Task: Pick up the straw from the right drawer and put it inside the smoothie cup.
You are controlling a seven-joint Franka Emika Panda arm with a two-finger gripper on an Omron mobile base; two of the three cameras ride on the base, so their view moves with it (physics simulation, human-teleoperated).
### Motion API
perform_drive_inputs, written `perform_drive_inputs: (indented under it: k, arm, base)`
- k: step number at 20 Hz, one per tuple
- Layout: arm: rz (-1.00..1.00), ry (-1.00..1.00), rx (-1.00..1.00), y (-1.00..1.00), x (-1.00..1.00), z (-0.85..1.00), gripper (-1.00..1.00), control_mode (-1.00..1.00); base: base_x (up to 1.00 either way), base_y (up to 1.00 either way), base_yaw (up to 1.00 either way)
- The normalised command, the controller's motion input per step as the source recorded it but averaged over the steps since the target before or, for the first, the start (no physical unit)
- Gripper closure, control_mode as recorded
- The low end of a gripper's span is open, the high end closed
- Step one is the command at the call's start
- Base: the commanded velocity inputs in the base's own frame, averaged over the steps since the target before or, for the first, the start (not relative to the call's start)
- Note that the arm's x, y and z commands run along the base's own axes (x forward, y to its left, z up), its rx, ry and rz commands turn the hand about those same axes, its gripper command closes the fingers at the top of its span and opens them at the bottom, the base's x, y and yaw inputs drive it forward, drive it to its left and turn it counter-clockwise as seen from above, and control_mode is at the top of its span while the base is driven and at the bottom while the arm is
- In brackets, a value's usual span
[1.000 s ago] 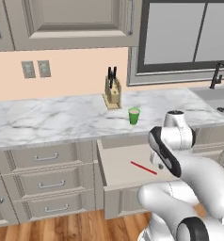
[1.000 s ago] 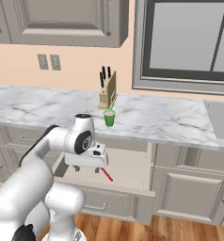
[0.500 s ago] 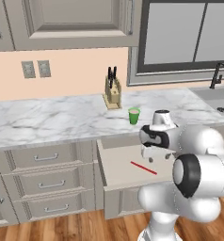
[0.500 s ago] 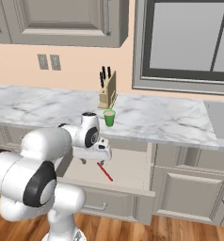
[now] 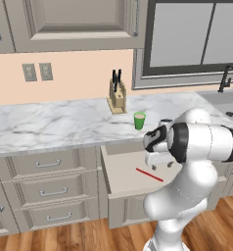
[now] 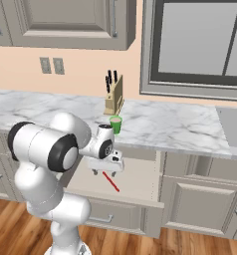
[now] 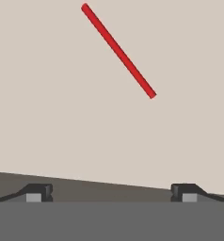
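Right drawer [image 5: 119, 172]: pulled out from under the desk, its plain beige floor bare on all sides of the straw; one wide drawer stands open, and a stack of three narrower shut drawers [image 5: 52, 192] sits just left of it.
Straw [image 5: 149, 175]: one red stick lying flat and slantwise on the drawer floor, near the drawer's middle, touching none of the drawer walls; in the hand view the straw [image 7: 118, 50] lies diagonally with open floor around both ends.
Claw [image 5: 158, 165]: hovers above the drawer's rear part, just behind the straw and apart from it; in the hand view the two finger tips [image 7: 38, 192] stand wide apart with nothing between them.
Smoothie cup [image 5: 139, 120]: one green cup upright on the desk, just behind the drawer's rear edge, with bare marble round it.
Knife block [image 5: 118, 96]: one, further back on the desk than the cup, near the wall.
Desk [image 5: 50, 125]: marble top running left of the cup, with open room.
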Motion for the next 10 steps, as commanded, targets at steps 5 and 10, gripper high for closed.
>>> perform_drive_inputs:
  k: [5, 10]
  arm:
    - [0.11, 0.0, 0.04, -0.14, 0.22, -0.59, -1.0, -1.0]
    - [0.15, 0.0, 0.0, -0.01, 0.07, -0.56, -1.0, -1.0]
  base:
    - [0.0, 0.0, 0.0]
    - [0.0, 0.0, 0.0]
